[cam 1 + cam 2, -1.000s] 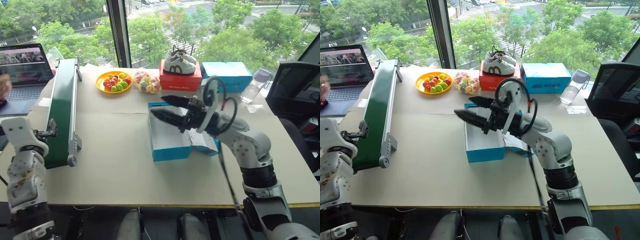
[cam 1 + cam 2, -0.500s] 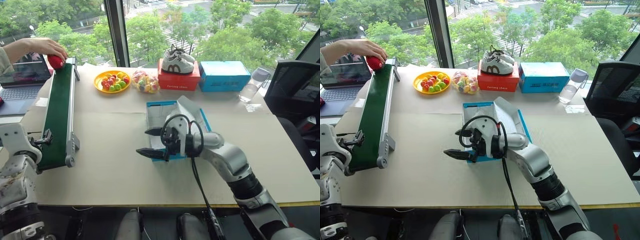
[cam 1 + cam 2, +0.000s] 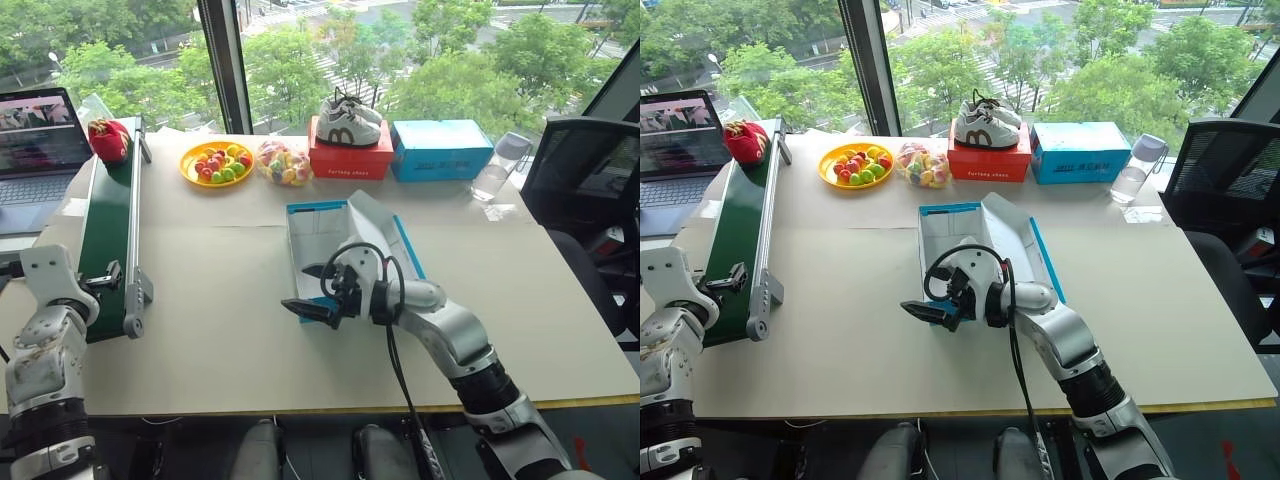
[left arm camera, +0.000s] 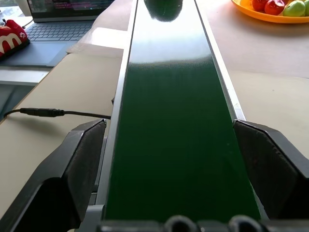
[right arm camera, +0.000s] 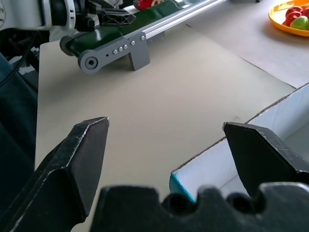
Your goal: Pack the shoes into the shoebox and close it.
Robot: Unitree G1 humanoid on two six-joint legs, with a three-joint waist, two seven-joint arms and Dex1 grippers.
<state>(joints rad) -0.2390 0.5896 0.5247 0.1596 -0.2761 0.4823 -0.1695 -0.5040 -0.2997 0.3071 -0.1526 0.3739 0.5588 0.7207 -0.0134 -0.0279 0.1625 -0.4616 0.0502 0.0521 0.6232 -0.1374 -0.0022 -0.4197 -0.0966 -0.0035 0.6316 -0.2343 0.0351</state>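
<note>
One red shoe (image 3: 108,139) is seen on the far end of the green conveyor (image 3: 108,235). The open blue shoebox (image 3: 970,235) is placed mid-desk (image 3: 220,330). The right hand (image 3: 312,292) is held released beside its near corner; the left hand (image 4: 164,183) is released around the belt.

The left end effector (image 4: 166,164) spread wide, straddling the green conveyor belt (image 4: 174,121).
</note>
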